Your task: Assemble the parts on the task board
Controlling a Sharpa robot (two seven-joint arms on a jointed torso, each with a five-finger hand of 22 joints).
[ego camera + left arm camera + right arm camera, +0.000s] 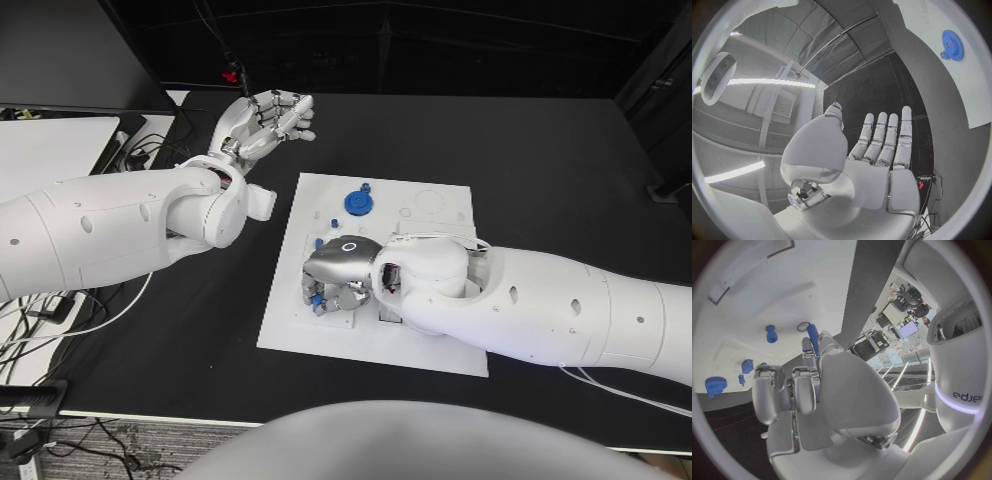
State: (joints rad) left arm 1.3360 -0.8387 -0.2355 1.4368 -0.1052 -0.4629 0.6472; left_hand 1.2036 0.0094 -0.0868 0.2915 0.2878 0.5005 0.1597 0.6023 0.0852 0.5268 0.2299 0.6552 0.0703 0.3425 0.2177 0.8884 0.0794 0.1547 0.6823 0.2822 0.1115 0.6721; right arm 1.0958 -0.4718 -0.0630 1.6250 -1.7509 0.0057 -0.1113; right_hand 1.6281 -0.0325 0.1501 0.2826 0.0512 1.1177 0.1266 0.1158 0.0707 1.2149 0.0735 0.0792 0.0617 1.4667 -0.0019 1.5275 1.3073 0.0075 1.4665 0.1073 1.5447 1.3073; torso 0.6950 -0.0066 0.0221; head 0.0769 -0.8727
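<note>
The white task board [433, 340] lies in the middle of the black table. A blue gear [358, 203] [949, 45] [716, 385] sits near its far left corner, with a small blue part [335, 222] beside it. My right hand [339, 272] [811, 390] hangs over the board's left side with its fingers curled down. A slim blue pin [812, 337] sticks out from between its fingertips, pinched there. More blue parts [770, 333] lie on the board beyond it. My left hand [267, 120] [879, 150] is raised off the board's far left corner, fingers straight, holding nothing.
Cables and a white surface [51, 145] lie at the table's left edge. Bare black table [548, 170] stretches right of and behind the board. A red object [228, 77] sits at the far edge.
</note>
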